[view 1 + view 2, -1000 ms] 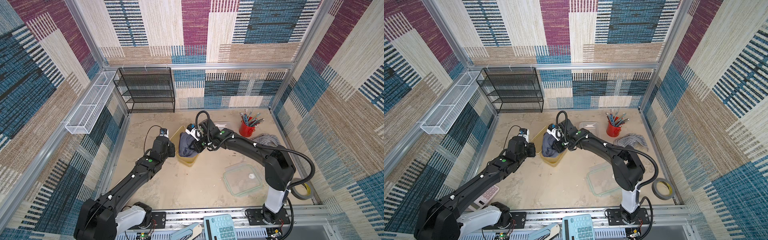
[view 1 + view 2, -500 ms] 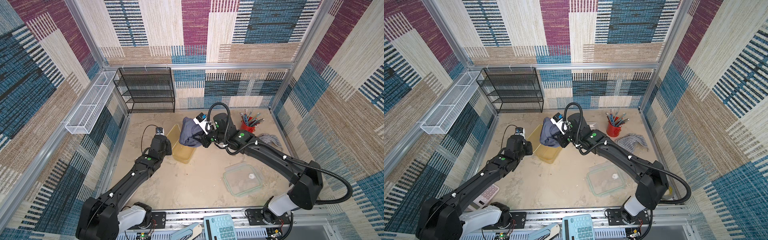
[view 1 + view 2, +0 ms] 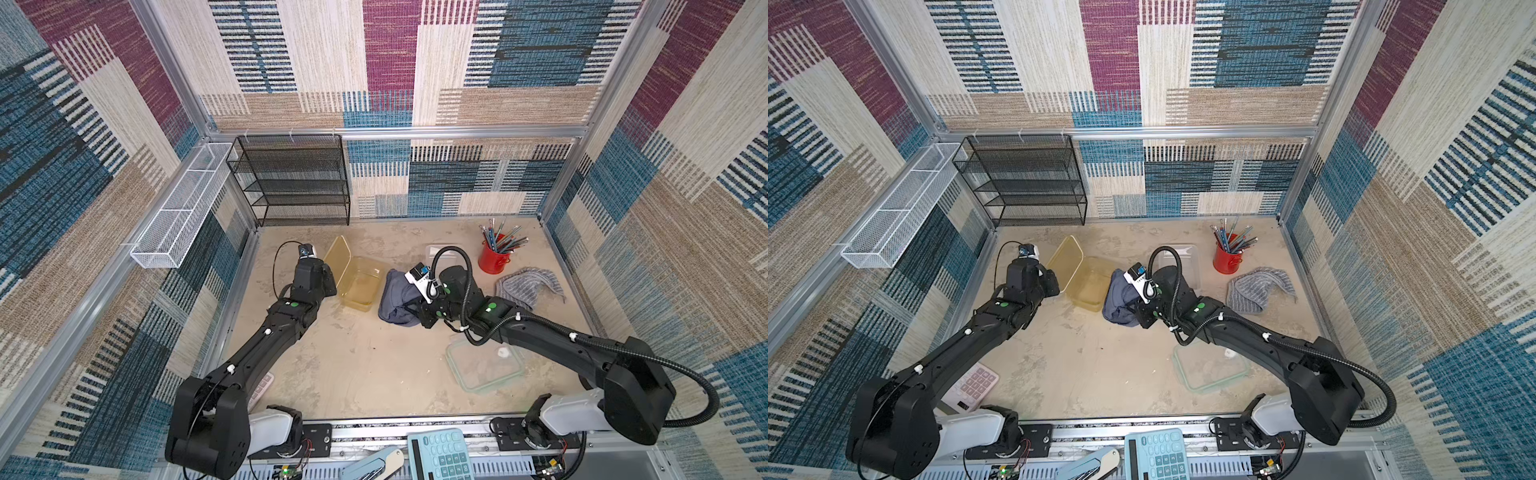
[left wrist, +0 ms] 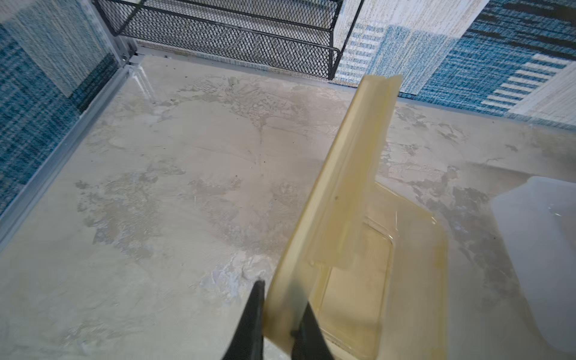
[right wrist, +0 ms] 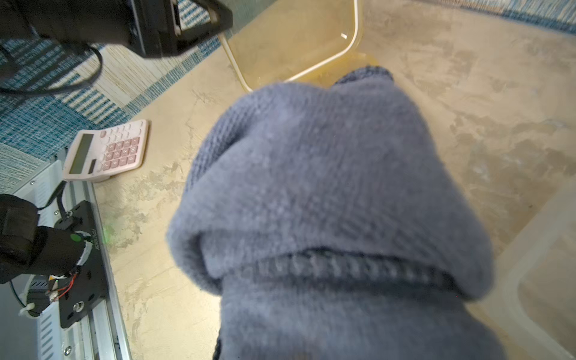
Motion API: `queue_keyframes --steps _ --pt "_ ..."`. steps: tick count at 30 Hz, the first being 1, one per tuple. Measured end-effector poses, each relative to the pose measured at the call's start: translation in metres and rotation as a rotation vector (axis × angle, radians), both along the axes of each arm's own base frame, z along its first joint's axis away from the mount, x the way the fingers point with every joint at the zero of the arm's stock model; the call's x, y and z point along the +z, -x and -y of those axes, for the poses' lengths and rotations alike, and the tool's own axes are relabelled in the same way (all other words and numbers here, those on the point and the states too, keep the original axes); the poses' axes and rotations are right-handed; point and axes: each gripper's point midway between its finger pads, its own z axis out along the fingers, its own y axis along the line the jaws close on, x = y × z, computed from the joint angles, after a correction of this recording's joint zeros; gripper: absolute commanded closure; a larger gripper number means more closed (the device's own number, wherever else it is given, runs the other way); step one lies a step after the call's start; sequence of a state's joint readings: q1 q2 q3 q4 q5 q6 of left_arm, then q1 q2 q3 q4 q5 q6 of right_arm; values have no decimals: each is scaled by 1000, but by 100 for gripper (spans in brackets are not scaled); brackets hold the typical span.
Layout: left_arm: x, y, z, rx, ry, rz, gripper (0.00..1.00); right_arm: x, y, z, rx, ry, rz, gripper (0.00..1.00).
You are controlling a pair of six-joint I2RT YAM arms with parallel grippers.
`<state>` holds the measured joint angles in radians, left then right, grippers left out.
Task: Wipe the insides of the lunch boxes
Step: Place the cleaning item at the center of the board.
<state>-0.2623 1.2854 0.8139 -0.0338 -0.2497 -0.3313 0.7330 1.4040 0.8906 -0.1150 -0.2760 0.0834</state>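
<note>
Amber lunch box [image 3: 360, 289] sits open on the counter [image 3: 353, 365], back left of centre. Its lid [image 3: 337, 257] stands tilted up off the rim. The left claw [image 4: 280, 299] pinches the lid's lower edge, jaws almost together on the thin plastic, presumably to keep the interior exposed for wiping. The right claw [image 3: 415, 309] has its fingers hidden by a bunched blue-grey cloth [image 3: 395, 299], on which it is clamped. The cloth is just beside the amber box, not inside. Frosted lunch box [image 3: 1183, 255] lies behind the right arm, probably next.
</note>
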Motion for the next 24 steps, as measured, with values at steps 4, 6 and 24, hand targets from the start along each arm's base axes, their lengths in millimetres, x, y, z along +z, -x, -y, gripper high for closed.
queue_keyframes --steps 4,6,24 --pt "-7 -4 10 -32 48 -10 98 -37 -2 2 -24 33 -44 96" --pt "-9 -3 14 -41 71 -8 97 -50 -4 2 -35 47 -55 97" --pt "-13 9 19 -72 123 0 82 -122 -16 16 -146 158 -128 55"
